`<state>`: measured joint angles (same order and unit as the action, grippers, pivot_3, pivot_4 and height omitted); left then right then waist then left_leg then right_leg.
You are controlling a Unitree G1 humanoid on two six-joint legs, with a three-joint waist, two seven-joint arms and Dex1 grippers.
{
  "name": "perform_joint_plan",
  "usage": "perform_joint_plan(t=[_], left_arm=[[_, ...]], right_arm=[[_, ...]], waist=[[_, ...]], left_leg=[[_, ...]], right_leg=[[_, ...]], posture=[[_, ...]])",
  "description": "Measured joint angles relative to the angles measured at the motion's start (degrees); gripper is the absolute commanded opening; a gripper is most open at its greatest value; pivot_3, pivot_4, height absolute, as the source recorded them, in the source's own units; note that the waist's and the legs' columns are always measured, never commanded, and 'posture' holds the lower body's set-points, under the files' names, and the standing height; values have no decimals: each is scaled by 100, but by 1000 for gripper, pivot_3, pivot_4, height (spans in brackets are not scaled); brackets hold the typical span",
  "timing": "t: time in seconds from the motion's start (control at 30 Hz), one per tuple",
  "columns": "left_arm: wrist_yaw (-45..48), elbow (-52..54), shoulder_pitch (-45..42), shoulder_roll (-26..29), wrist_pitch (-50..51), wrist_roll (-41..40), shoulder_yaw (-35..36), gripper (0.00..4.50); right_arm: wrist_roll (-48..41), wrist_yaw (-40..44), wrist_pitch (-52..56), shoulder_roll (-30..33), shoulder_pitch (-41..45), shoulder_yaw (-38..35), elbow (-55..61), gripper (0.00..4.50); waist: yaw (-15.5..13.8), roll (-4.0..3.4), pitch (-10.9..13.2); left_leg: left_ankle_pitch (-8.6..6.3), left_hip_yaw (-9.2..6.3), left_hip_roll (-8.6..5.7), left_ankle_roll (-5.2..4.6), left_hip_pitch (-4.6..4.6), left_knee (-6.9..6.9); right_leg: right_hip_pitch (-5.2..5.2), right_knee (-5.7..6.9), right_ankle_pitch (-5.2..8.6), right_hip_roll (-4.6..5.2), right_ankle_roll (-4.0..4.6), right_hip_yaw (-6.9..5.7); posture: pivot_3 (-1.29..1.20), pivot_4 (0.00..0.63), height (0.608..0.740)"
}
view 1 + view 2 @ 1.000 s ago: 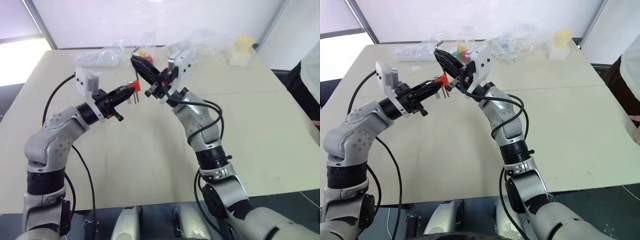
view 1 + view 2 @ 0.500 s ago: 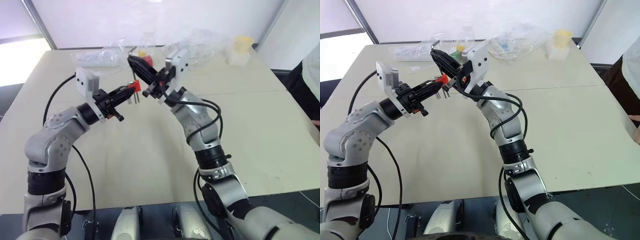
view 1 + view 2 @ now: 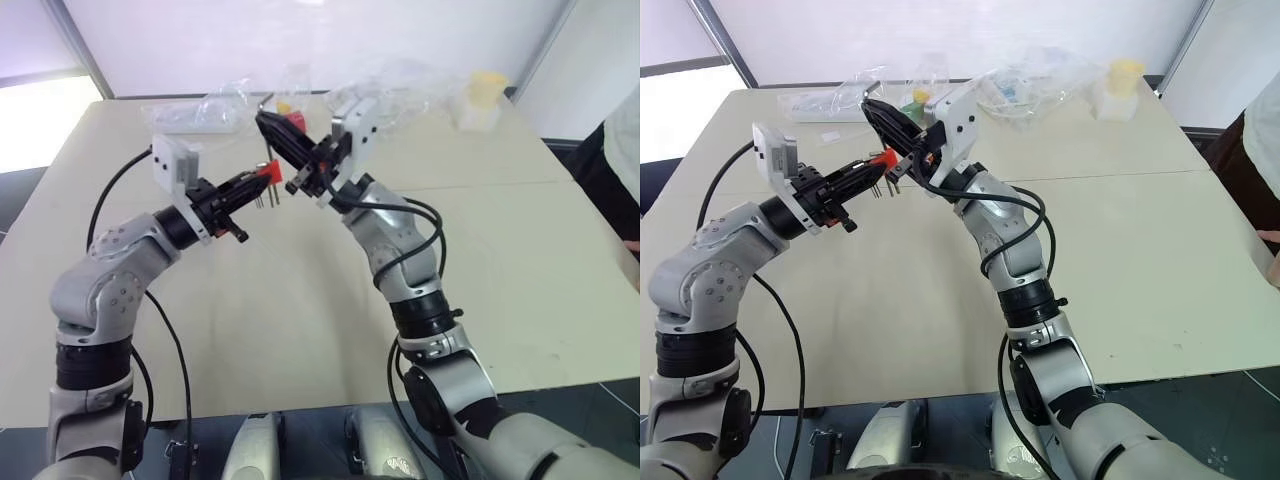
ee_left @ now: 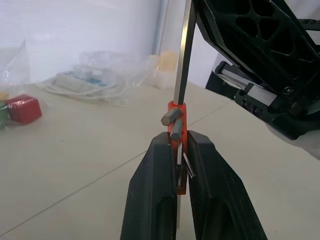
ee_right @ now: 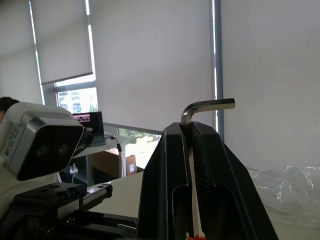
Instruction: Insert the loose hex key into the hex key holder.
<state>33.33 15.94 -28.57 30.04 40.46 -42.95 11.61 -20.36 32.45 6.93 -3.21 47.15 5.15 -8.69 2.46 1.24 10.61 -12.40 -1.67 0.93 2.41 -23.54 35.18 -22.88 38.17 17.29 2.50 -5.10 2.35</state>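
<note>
My left gripper (image 3: 256, 177) is shut on the hex key holder (image 3: 266, 169), an orange-red block with short grey keys sticking out, held above the table. My right gripper (image 3: 267, 121) comes in from above right and is shut on the loose hex key (image 5: 207, 105), whose bent end sticks out past the fingertips. In the left wrist view the key's long shaft (image 4: 182, 55) runs straight down to the holder (image 4: 177, 122) and shows again below it between the left fingers (image 4: 155, 190). Whether it sits in a slot or lies alongside is unclear.
The beige table (image 3: 300, 300) carries clear plastic bags (image 3: 220, 105) along its far edge, a red cube (image 3: 296, 121) behind the grippers and a yellow container (image 3: 485, 88) at the back right. A person (image 3: 622, 150) stands at the table's right edge.
</note>
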Motion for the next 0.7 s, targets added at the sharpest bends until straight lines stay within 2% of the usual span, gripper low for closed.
perform_joint_plan(t=[0.7], left_arm=[[-29,48,0,0,5,-28,1,0]], right_arm=[[25,4,-9,31,-136,5,-3,17]], waist=[[0,0,0]], left_leg=[[0,0,0,0,0,0]], right_leg=[[0,0,0,0,0,0]], posture=[[0,150,740]])
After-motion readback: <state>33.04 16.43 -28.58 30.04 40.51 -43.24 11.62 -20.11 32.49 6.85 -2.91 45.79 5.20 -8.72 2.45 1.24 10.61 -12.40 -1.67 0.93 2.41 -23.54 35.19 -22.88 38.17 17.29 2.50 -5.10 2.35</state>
